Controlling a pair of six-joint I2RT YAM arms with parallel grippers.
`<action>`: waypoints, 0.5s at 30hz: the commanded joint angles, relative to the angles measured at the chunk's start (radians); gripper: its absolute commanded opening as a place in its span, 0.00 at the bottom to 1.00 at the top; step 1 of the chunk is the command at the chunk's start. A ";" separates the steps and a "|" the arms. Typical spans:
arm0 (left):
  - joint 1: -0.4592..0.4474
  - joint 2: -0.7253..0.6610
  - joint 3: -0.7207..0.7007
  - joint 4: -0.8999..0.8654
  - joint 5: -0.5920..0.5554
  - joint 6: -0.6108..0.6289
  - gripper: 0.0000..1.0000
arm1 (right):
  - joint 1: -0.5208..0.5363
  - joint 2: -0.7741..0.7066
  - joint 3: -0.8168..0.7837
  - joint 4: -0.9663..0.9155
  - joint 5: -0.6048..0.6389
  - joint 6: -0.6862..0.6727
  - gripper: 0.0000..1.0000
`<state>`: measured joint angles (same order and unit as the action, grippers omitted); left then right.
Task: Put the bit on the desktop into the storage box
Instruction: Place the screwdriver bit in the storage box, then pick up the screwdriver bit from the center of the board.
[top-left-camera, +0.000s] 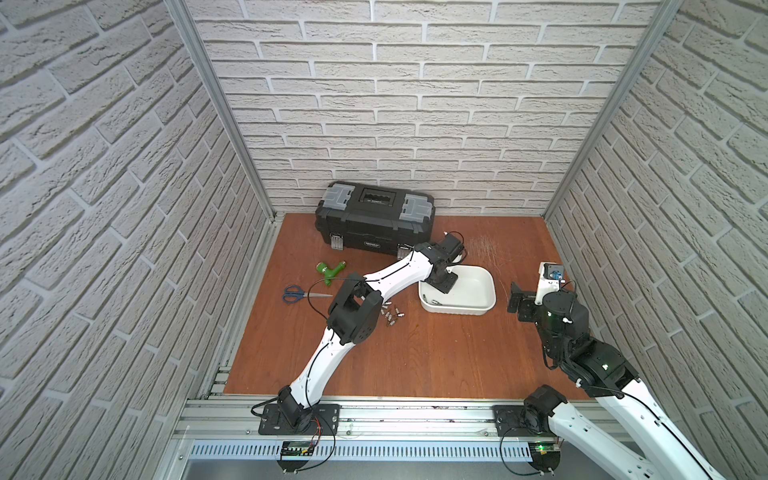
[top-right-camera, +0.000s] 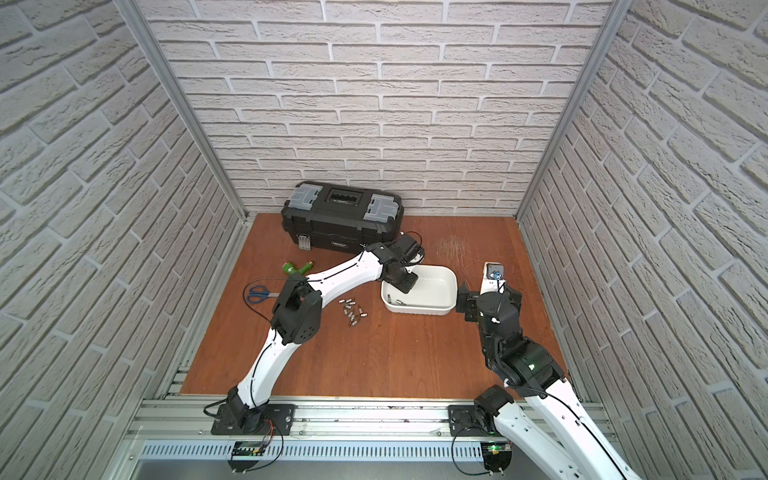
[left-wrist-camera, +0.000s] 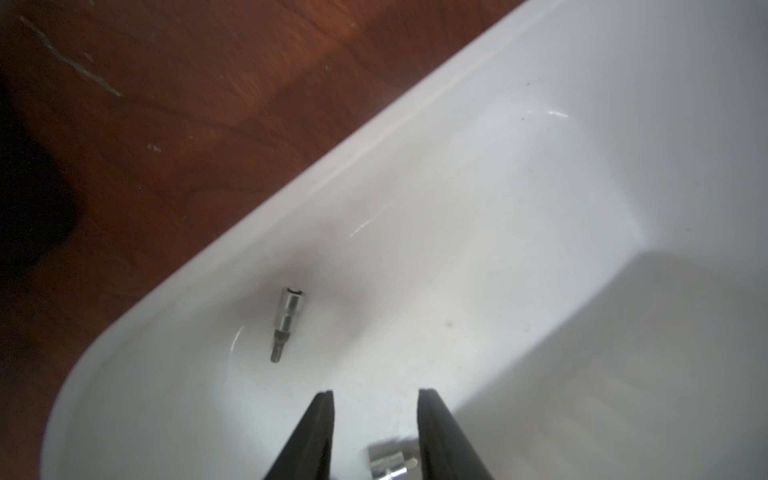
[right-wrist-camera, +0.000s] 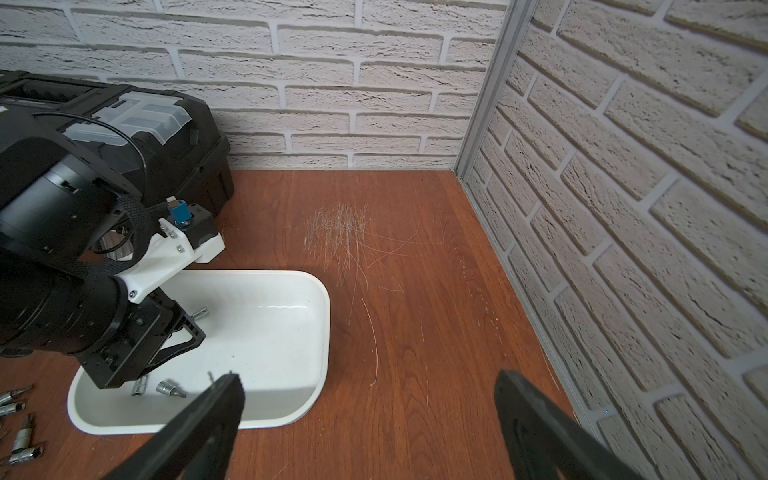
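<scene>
- Left gripper (left-wrist-camera: 376, 392): jaws narrowly parted, bit (left-wrist-camera: 390, 462) between them looks loose, box (left-wrist-camera: 316, 191) floor beneath.
- Right gripper (right-wrist-camera: 370, 380): jaws wide, empty.
- Bit: light, hard, slick steel; I'd pinch across the thick socket end.

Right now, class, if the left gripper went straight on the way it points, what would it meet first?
Probably the bare floor of the storage box: the left gripper points into it, with the lying bit off to one side. Depth unclear.
</scene>
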<state>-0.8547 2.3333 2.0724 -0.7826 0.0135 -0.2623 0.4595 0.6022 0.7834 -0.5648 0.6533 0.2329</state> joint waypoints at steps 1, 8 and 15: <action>-0.010 -0.103 -0.038 0.000 -0.024 0.008 0.42 | -0.008 -0.007 0.007 0.027 0.003 0.016 0.98; -0.009 -0.237 -0.155 0.000 -0.096 0.038 0.50 | -0.008 -0.008 0.008 0.026 0.005 0.018 0.98; -0.009 -0.418 -0.326 -0.006 -0.184 0.039 0.54 | -0.008 -0.006 0.000 0.032 0.004 0.022 0.98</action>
<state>-0.8593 1.9793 1.8000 -0.7834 -0.1108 -0.2344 0.4591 0.6014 0.7834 -0.5648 0.6533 0.2337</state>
